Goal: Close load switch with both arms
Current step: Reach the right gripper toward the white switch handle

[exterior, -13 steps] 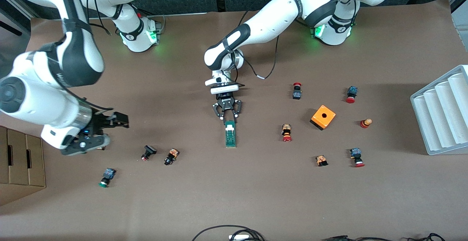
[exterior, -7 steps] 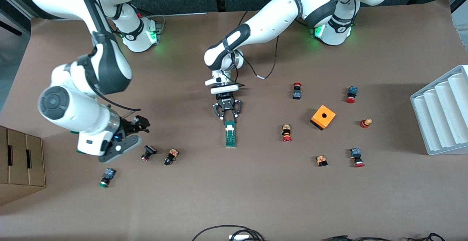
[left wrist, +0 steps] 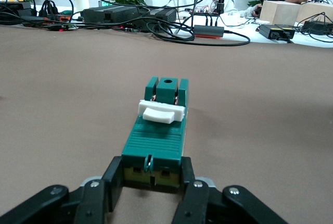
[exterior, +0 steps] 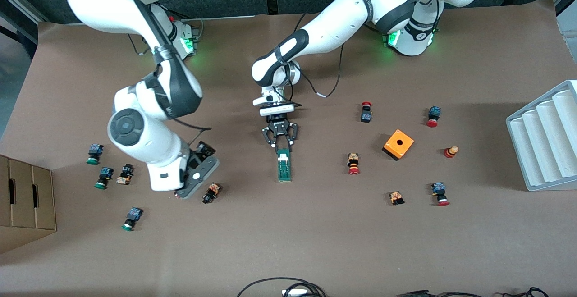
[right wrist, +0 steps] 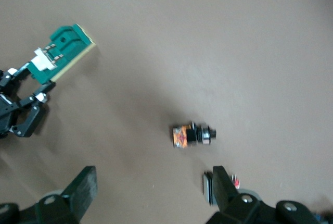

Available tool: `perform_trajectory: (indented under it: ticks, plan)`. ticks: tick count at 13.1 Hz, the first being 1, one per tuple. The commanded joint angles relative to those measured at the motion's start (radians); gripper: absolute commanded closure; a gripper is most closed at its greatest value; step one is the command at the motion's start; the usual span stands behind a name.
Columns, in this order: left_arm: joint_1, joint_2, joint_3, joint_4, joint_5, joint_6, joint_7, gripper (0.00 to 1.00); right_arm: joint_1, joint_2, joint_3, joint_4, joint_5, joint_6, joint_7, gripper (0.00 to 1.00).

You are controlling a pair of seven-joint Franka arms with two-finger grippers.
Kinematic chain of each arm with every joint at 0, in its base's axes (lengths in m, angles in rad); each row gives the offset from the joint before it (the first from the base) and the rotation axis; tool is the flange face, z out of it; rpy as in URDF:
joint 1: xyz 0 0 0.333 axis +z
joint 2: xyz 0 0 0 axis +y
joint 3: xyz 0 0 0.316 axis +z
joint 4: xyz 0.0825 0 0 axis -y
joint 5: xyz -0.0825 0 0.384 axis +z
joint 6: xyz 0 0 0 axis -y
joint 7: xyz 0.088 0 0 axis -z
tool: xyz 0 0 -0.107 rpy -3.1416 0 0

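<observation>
Presently, the left gripper (exterior: 282, 146) is catalogued at bench level in the middle of the bench, its fingers (left wrist: 112, 178) clamped on one short end of the load switch (exterior: 284, 165); in the left wrist view the green block is seen pinched between the two pads, its white lever (left wrist: 162, 112) lying crosswise on top, toward the free end.

The load switch's long axis is laid along the 12-to-6 line of the front view, the held end at 12 o'clock, the free end at 6 o'clock, nearer the front camera.

The right gripper (right wrist: 156, 195) is recorded with its fingers spread wide on nothing, over a small push-button (exterior: 212, 192). From it the load switch lies toward 3 o'clock in the front view, well apart.

The left arm is thus at the switch already; the crossing toward 3 o'clock is judged to be left to the right arm.

Against the earlier front frames, the right arm is found shifted from the bench's edge toward the middle; the left gripper and switch are unmoved.
</observation>
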Motion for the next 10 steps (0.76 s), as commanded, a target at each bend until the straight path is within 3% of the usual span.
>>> perform_trajectory:
  ticks: [1, 10]
  plan:
    - [-0.010, 0.006, 0.007, 0.009, 0.001, -0.002, -0.015, 0.71, 0.027, 0.086, -0.007, 0.097, 0.010, 0.048, -0.098, 0.01]
    - [-0.010, 0.005, 0.007, 0.009, -0.002, -0.002, -0.017, 0.71, 0.156, 0.170, -0.017, 0.090, 0.002, 0.166, -0.196, 0.01]
